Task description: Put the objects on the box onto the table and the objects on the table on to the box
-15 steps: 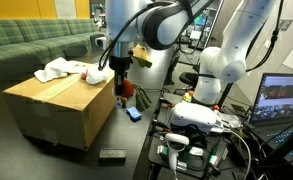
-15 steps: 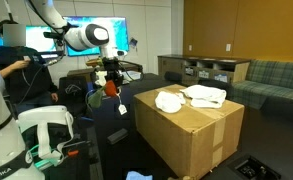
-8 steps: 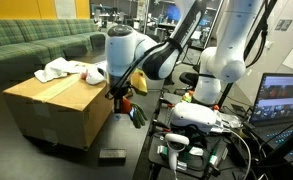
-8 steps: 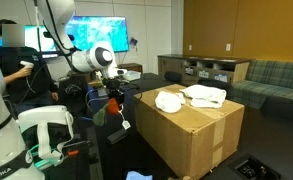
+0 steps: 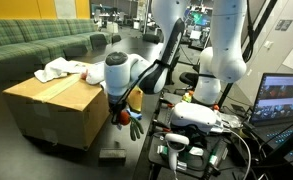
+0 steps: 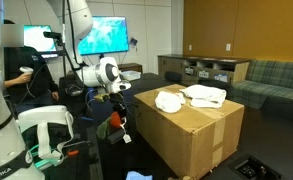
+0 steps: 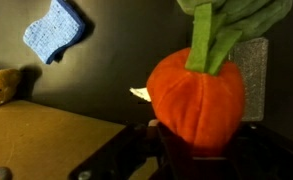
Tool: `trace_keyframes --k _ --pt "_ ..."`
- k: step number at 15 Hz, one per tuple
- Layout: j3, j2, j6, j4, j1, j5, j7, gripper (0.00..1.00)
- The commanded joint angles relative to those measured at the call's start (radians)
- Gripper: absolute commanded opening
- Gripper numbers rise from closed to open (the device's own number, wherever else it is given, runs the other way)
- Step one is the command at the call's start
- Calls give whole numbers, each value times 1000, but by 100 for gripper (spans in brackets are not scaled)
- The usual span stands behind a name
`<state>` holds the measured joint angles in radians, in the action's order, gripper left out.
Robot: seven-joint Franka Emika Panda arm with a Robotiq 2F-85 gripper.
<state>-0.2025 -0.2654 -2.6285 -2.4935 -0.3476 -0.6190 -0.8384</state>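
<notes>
The gripper (image 5: 120, 116) is clamped around a round red plush ball (image 7: 196, 98) with a green cloth tuft (image 7: 224, 25), held low over the smooth black table (image 7: 116, 55), just right of the large tan cardboard box (image 5: 56, 110). In the wrist view, a flat blue block (image 7: 54, 30) and a brown plush toy (image 7: 0, 86) lie farther off on the table. Crumpled white cloth wads (image 5: 62, 70) lie on the box top.

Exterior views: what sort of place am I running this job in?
Probably a robotics lab or office with a lounge corner: a green striped sofa, a big wall screen and an open laptop.
</notes>
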Motion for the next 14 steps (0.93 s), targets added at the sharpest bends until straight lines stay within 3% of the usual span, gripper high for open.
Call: trace_keyframes --k 1,8,11,12,14 --pt "58 -92 -59 46 -55 -17 -74 5" --pt "147 -184 -145 87 -139 2 -108 7" --pt "180 -203 -155 103 -166 3 -118 13" --pt "189 -207 -155 107 -173 3 -121 35" --pt "208 -216 -157 115 -186 2 -129 52"
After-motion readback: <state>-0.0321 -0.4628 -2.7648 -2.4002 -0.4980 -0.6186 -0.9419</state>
